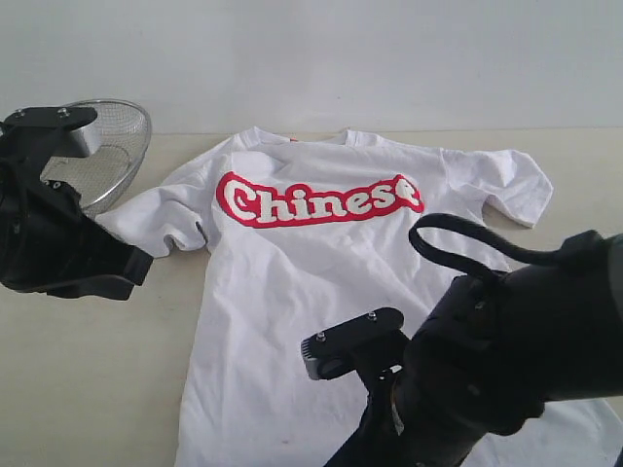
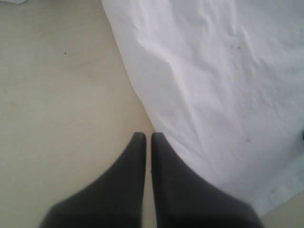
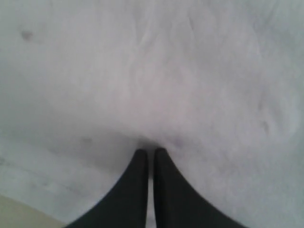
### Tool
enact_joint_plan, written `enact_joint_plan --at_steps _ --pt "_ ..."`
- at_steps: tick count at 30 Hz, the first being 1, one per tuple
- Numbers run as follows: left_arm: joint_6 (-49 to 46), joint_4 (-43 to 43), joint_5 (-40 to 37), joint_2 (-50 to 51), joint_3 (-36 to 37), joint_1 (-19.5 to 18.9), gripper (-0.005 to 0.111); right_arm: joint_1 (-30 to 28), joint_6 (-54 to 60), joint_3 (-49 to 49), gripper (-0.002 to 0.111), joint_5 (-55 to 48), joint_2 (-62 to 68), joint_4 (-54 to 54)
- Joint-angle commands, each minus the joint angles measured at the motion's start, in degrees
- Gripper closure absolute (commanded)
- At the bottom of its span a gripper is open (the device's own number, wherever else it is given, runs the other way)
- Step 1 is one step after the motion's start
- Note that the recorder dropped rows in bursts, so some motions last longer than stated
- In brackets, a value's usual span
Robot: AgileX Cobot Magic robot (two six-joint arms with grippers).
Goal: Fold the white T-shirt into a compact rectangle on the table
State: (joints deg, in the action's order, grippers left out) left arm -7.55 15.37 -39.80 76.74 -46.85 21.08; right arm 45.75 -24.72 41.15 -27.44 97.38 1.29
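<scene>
The white T-shirt (image 1: 321,292) lies spread flat and face up on the table (image 1: 88,389), with the red-outlined "Chinese" lettering (image 1: 319,199) across its chest and both sleeves out. My left gripper (image 2: 148,136) is shut and empty over bare table (image 2: 57,95), just beside the shirt's side edge (image 2: 213,85). My right gripper (image 3: 151,151) is shut with nothing between its fingers, its tips low over plain white shirt cloth (image 3: 156,71). Whether they touch the cloth is unclear. In the exterior view the left arm (image 1: 58,243) sits left of the shirt. The right arm (image 1: 487,350) covers the shirt's lower right.
A wire-mesh metal basket (image 1: 112,156) stands at the back left, behind the left arm and next to the shirt's left sleeve. A plain pale wall (image 1: 341,58) runs behind the table. A strip of table (image 3: 14,216) shows at the corner of the right wrist view.
</scene>
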Motion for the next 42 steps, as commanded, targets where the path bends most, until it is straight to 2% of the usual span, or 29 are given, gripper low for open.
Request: enact_joint_plan --at_steps 1,6,8,14,18,28,42 --pt "0.5 0.0 -0.9 -0.4 0.2 0.2 0.102 -1.3 -2.0 -2.0 0.108 -0.6 -0.2 -1.8" --pt "0.5 -0.2 -0.9 -0.4 0.2 0.2 0.102 -3.5 -0.9 -3.5 0.108 1.5 -4.2 -1.8" --pt "0.5 -0.2 -0.6 -0.4 0.2 0.2 0.102 -5.1 -1.0 -2.5 0.108 -1.6 -8.2 -2.1" --pt "0.2 -0.2 -0.6 -0.4 0.2 0.2 0.102 -18.3 6.0 -1.8 0.108 -8.1 -15.0 -1.9" --pt "0.2 -0.2 -0.5 -0.4 0.2 0.2 0.102 -26.1 14.9 -1.8 0.108 -10.6 -13.8 1.6" --pt "0.2 -0.2 -0.7 -0.4 0.2 0.2 0.102 -31.2 15.3 -1.9 0.108 -8.6 -6.8 -0.6" --pt "0.2 -0.2 -0.7 -0.4 0.2 0.2 0.102 -33.0 9.4 -1.9 0.108 -6.8 -0.3 -8.5"
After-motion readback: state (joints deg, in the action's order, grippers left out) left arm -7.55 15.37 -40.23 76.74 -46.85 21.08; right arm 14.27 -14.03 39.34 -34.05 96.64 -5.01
